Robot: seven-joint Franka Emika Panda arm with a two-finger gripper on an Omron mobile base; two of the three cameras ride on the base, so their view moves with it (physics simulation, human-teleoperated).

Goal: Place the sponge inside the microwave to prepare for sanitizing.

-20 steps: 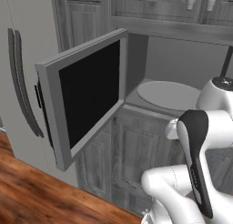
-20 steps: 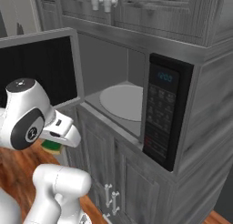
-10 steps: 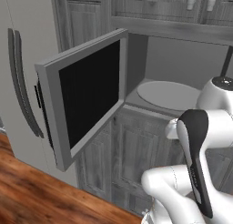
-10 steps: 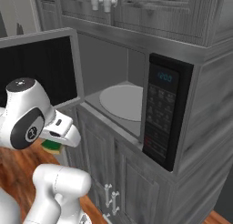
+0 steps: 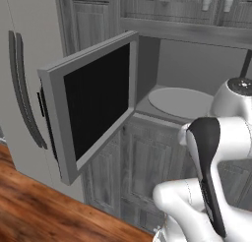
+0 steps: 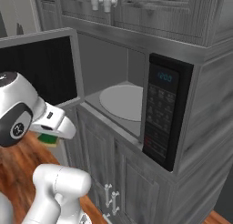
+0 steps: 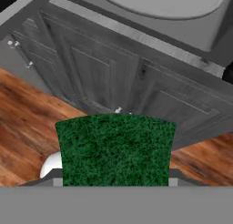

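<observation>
Wood floor below; fingertips show on both sides of the sponge, gripping it.

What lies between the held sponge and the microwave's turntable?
In the hand view, beyond the sponge: grey cabinet doors and the microwave's front sill, then the turntable.

Microwave cavity stood open, with the swung door flanking the way in.

In the right base view the microwave (image 6: pixel 136 104) showed a bare turntable (image 6: pixel 122 102) with free room above it; its door (image 6: pixel 38 66) hung wide at 9 o'clock, the keypad panel (image 6: pixel 163 111) walled off 3 o'clock, and cabinet fronts (image 6: pixel 113 164) closed 6 o'clock below.
</observation>
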